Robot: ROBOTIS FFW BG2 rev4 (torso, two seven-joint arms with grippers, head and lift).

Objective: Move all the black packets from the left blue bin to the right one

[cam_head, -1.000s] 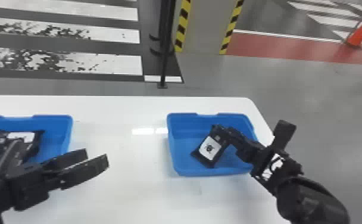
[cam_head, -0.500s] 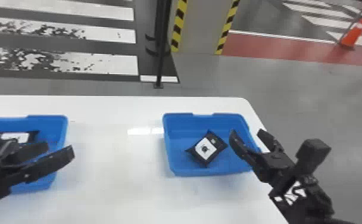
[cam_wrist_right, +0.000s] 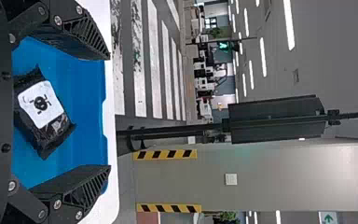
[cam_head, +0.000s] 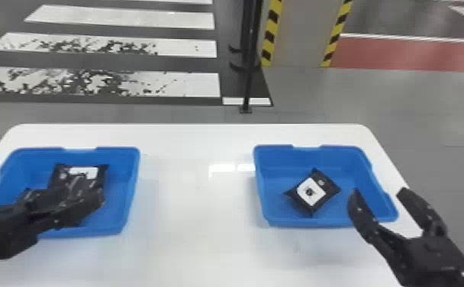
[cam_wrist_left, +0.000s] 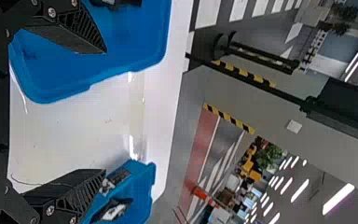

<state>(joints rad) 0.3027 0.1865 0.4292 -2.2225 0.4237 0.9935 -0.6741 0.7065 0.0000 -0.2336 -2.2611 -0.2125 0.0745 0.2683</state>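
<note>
In the head view, my left gripper point(cam_head: 84, 194) is over the left blue bin point(cam_head: 130, 183), in front of a black packet point(cam_head: 60, 174) with a white label. The left wrist view has the left gripper point(cam_wrist_left: 105, 111) open, nothing between its fingers. My right gripper point(cam_head: 378, 192) stands open at the near right corner of the right blue bin point(cam_head: 261, 183). One black packet point(cam_head: 326, 186) lies in that bin, apart from the fingers. In the right wrist view, the packet point(cam_wrist_right: 41, 105) lies beyond the open right gripper point(cam_wrist_right: 109, 112).
Both bins stand on a white table point(cam_head: 197, 213), with bare tabletop between them. Past its far edge are a dark post point(cam_head: 248, 76) and a pillar point(cam_head: 300, 34) with striped edges.
The right gripper has let go of the packet and drawn back toward the near right. The left gripper has moved left over its bin. The head view has swung left.
</note>
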